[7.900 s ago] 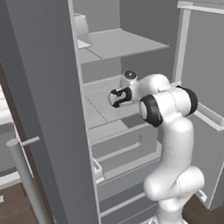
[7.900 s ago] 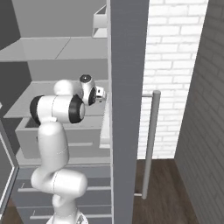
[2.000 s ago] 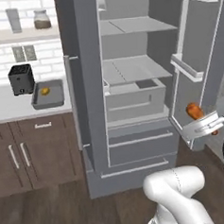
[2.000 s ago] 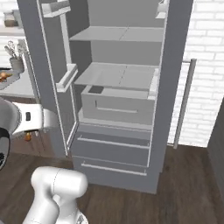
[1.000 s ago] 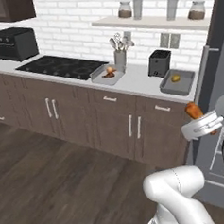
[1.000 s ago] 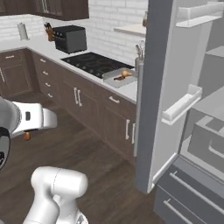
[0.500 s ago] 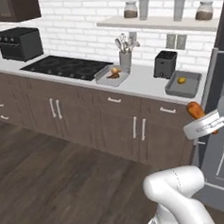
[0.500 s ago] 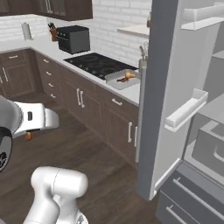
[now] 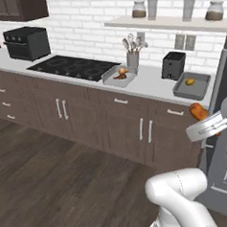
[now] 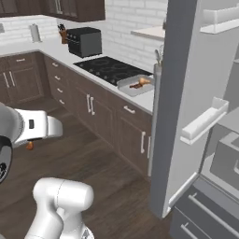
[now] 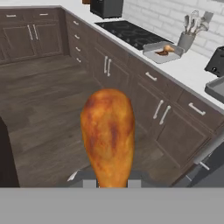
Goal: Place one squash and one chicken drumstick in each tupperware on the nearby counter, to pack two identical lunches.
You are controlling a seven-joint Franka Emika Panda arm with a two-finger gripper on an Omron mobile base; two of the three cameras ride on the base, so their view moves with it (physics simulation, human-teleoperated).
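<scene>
Gripper (image 11: 108, 181) clamped on an orange-brown club-shaped chicken drumstick (image 11: 108, 133) — well short of the black toaster (image 9: 173, 65); grey rectangular tupperware (image 9: 118, 77) left of it, another (image 9: 192, 86) right. No legible writing.

Chicken drumstick (image 9: 198, 111) in the closed gripper (image 9: 206, 126), near two tupperware (image 9: 118, 76) (image 9: 192, 86) on the counter (image 9: 151, 81).

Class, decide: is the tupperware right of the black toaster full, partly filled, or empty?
Partly filled. In the left base view that tupperware holds one small yellow-orange squash; no drumstick lies in it.
</scene>
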